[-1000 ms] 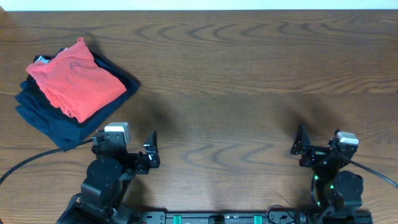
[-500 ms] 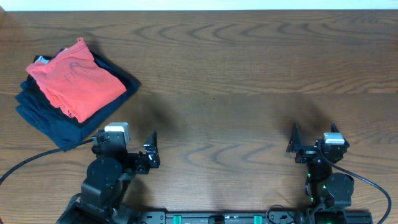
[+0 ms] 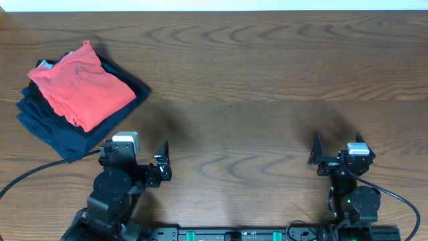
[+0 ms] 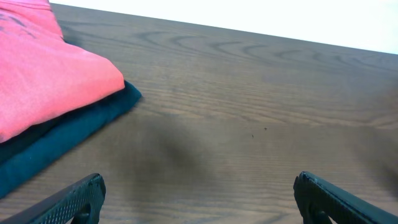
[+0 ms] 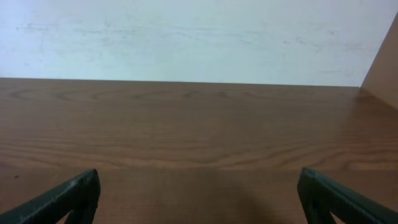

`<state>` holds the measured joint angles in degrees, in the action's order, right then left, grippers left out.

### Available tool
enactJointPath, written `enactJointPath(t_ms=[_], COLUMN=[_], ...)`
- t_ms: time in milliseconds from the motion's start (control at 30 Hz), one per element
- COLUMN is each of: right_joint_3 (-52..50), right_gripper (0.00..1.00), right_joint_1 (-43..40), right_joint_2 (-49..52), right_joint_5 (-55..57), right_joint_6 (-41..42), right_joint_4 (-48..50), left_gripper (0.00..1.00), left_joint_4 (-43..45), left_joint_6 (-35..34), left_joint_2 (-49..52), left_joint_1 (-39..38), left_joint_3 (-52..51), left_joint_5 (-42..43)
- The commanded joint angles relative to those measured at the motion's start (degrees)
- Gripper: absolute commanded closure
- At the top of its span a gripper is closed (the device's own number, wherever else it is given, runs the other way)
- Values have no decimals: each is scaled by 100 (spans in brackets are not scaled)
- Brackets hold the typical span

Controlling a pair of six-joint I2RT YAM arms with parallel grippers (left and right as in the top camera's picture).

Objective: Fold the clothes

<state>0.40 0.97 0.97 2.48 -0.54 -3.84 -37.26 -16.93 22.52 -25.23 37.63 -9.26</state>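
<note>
The coral-red T-shirt [image 3: 83,87] lies folded on top of a stack of folded navy-blue garments [image 3: 50,127] at the far left of the wooden table. It also shows in the left wrist view [image 4: 43,81], upper left, on the navy cloth [image 4: 56,149]. My left gripper [image 3: 164,161] is open and empty near the front edge, to the right of the stack and apart from it; its fingertips show in the left wrist view [image 4: 199,196]. My right gripper [image 3: 315,152] is open and empty at the front right, over bare wood [image 5: 199,199].
The wooden table [image 3: 267,87] spreads across the middle and right. A black cable [image 3: 27,175] runs from the left arm's wrist toward the left edge. A pale wall [image 5: 186,37] lies beyond the table's far edge.
The right arm has turned and shifted slightly to the left, its gripper now pointing straight up the table. The left arm and the clothes have not moved.
</note>
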Motion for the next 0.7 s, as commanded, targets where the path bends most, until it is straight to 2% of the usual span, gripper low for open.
enactJointPath(t_ms=[0,233,400,533,667], right_joint_3=[-9,-9,-9,-9,-9], right_gripper=[1,1,1,1,1], right_joint_1=[-44,-44,-44,-44,-44], right_joint_2=[-15,-15,-15,-15,-15], right_joint_5=[-42,-39,-39,-39,-42], right_joint_6=[-81,-83,-83,-83,-83], right_joint_4=[-24,-24,-24,-24,-24], left_gripper=[2,2,2,2,2], left_joint_4=[2,-424,-323,737,2118], left_joint_6=[-57,284,219,225,422], left_joint_2=[9,9,7,-109,-708], left_joint_1=[-20,17,815,1609,1880], left_joint_3=[-17,-57,-560,-1392,-2358], left_joint_5=[-66,-393,-105,339,369])
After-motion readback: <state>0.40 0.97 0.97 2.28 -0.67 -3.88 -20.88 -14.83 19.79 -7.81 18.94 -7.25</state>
